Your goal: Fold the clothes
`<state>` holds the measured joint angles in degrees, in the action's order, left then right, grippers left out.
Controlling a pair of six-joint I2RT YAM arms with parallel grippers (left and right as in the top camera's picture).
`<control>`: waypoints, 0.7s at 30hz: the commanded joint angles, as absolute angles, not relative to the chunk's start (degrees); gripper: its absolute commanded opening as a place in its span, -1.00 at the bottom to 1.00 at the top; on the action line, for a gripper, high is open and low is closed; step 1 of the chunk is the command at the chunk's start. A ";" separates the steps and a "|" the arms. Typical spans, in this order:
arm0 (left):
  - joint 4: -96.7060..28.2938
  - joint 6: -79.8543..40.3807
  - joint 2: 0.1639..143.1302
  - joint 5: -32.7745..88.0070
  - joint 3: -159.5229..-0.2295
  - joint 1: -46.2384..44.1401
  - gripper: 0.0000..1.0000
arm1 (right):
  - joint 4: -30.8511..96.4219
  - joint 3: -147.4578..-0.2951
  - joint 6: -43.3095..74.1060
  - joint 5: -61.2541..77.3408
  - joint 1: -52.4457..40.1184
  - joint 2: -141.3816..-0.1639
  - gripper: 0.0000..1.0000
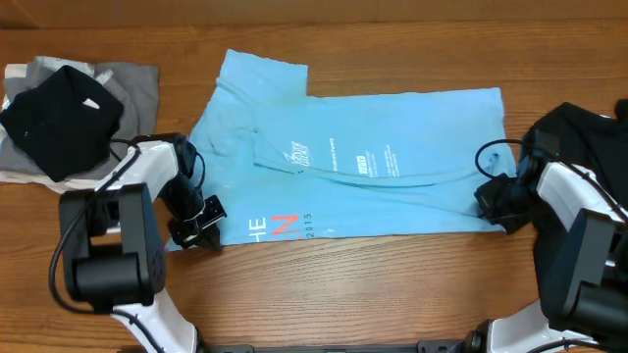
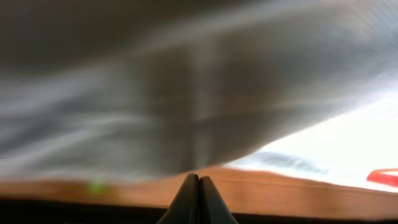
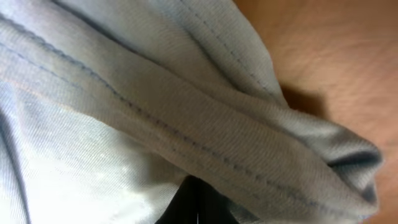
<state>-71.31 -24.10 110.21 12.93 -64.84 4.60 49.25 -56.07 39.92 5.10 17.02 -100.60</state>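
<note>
The light blue T-shirt (image 1: 373, 162) lies spread across the middle of the table, white print up. Its lower left edge is turned over and shows coral and white lettering (image 1: 280, 227). My left gripper (image 1: 201, 230) is at that lower left corner. In the left wrist view its fingers (image 2: 199, 180) are pressed shut, with blurred cloth (image 2: 186, 93) rising from the tips. My right gripper (image 1: 494, 201) is at the shirt's right edge. Its shut tips (image 3: 199, 186) are buried under a bunched hem fold (image 3: 205, 130). A black garment (image 1: 579, 127) lies behind the right arm.
A folded black piece (image 1: 59, 123) sits on a grey and white cloth pile (image 1: 132, 83) at the far left. Bare wooden table (image 1: 373, 294) runs along the front. Both arm bases (image 1: 103, 260) stand at the near edge.
</note>
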 commanded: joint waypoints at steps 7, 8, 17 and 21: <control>-71.96 -28.34 95.68 9.10 -64.60 4.58 -0.91 | 51.51 -55.13 41.82 -3.20 19.94 -96.31 -0.93; -71.77 -28.36 94.41 8.73 -64.60 4.43 -0.92 | 51.66 -55.13 41.82 -3.44 19.94 -95.57 -0.93; -61.12 -22.90 88.71 10.61 -64.60 -1.32 -0.78 | 49.76 -55.13 37.89 -1.96 19.94 -90.00 -0.92; -56.80 -22.68 92.18 13.13 -64.60 -4.36 -0.88 | 49.43 -55.13 36.62 0.34 19.94 -90.00 -0.92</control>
